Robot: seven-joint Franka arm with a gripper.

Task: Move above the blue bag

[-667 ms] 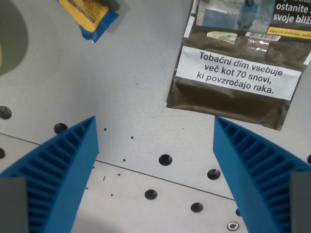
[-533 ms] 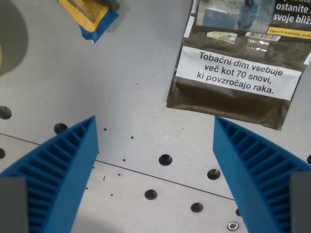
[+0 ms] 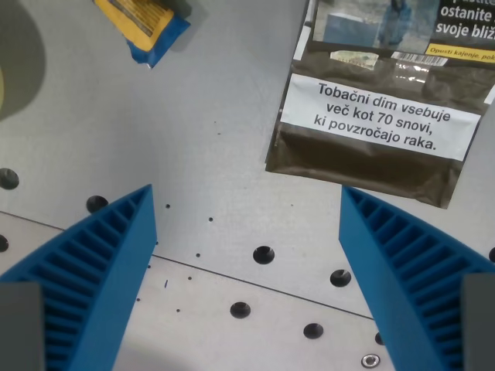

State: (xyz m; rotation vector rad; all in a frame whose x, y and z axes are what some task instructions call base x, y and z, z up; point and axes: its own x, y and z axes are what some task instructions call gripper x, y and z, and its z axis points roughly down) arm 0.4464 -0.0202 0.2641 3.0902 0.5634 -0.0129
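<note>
**A:** What takes up most of the picture?

**B:** The grey metal table (image 3: 224,116), flat and matte, with a thin seam running across its lower part and round holes (image 3: 263,253) scattered around that seam. A dim rounded shape sits at the upper left edge, too cut off to name.

**A:** And on the table?

**B:** The biggest thing is a brown tobacco pouch (image 3: 371,158) at the upper right, lying flat and slightly skewed, its top running out of frame. It carries a white warning label (image 3: 379,116) with black Slovenian text — "Tobačni dim vsebuje več kot 70 snovi, ki povzročajo raka."

**A:** The gripper?

**B:** The gripper (image 3: 247,286) shows as two blue ribbed fingers (image 3: 100,270) rising from the bottom corners. The jaws stand wide apart with nothing between them — only bare table and a few holes in the gap.

**A:** Where is the blue bag?

**B:** The blue bag (image 3: 143,27) is at the top, toward the wrist view's left, mostly cut off by the upper edge. Only a blue corner with a yellow printed panel shows. It lies well apart from the fingers and well left of the pouch, not under the gripper.
</note>
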